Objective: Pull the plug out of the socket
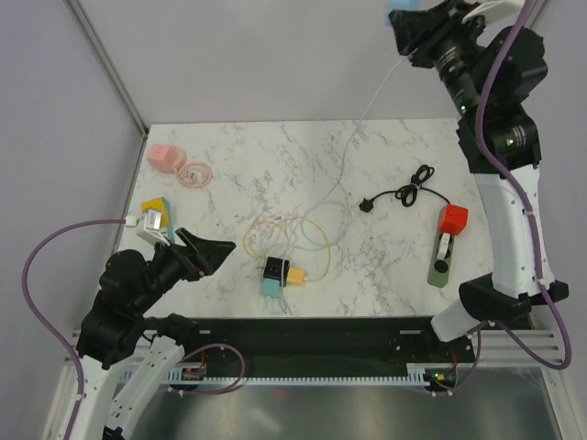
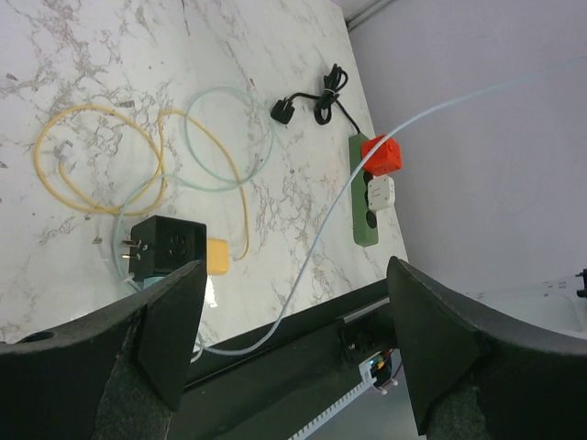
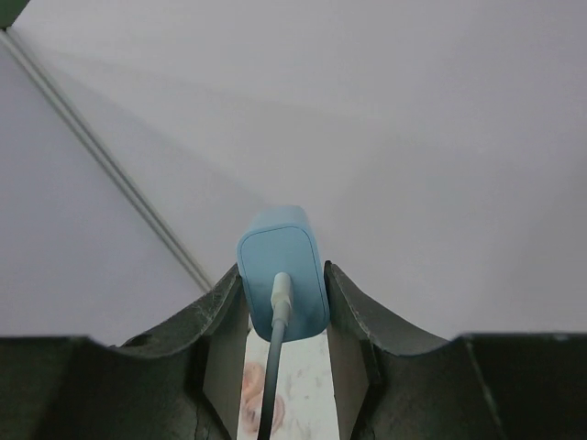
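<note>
My right gripper [image 1: 404,13] is raised high above the table's far right and is shut on a light blue plug [image 1: 400,5]. In the right wrist view the blue plug [image 3: 282,273] sits between my fingers [image 3: 220,348] with its pale cable [image 3: 273,367] hanging down. The cable [image 1: 344,160] trails down to the table. A green socket strip [image 1: 440,258] lies at the right with a red plug [image 1: 451,219] and a white plug [image 1: 444,244] in it; the strip also shows in the left wrist view [image 2: 363,220]. My left gripper [image 1: 206,252] is open and empty at the front left.
A black cube adapter [image 1: 275,271] with yellow and teal parts lies front centre among yellow and green cable loops [image 1: 286,234]. A black cord [image 1: 408,194] lies by the strip. A pink charger [image 1: 163,156] and a yellow-white adapter [image 1: 154,217] lie at the left.
</note>
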Available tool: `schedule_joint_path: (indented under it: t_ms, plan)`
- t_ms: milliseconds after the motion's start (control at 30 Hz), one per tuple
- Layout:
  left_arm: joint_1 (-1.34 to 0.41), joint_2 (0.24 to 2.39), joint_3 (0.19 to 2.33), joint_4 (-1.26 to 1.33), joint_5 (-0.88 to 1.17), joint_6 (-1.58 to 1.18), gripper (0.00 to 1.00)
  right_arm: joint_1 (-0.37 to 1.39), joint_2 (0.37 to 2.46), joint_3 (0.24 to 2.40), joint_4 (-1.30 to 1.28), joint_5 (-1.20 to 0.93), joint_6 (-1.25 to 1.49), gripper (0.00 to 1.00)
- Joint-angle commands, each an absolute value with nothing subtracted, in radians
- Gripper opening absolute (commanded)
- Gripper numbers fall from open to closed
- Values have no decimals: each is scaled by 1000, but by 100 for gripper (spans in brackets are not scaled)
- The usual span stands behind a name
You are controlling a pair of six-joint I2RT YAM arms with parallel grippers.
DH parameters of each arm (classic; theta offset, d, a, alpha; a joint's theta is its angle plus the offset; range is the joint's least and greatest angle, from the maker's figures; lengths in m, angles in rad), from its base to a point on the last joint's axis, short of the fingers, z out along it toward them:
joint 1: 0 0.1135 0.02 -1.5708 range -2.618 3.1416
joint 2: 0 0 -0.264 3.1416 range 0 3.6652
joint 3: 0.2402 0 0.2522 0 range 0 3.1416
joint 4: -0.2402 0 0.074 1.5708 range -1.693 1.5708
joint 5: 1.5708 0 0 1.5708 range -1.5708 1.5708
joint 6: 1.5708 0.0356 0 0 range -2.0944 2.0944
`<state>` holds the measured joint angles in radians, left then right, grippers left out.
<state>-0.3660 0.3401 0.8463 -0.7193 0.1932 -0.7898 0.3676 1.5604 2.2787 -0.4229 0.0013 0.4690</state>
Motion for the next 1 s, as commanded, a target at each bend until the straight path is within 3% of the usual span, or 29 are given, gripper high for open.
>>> schedule_joint_path:
  t_ms: [0, 200, 400, 600, 733, 967]
  plan:
    - [-362, 333, 864, -750, 230, -747, 87, 162, 1679, 2370, -387, -140, 639, 0]
    - [-362, 420, 789, -686, 429, -698, 95, 40, 1660, 2116, -201, -244, 767, 0]
    - [-371, 540, 693, -497, 601, -658, 99, 17, 1730, 2057, -198, -282, 744, 0]
    - [-544, 682, 601, -241, 436, -658, 100, 12, 1641, 1889, -156, -293, 709, 0]
    - [-753, 967, 655, -175, 212, -635, 100, 6, 1557, 1806, -135, -316, 701, 0]
    - [-828, 1349, 741, -52, 184, -641, 98, -23, 1474, 1737, -101, -368, 718, 0]
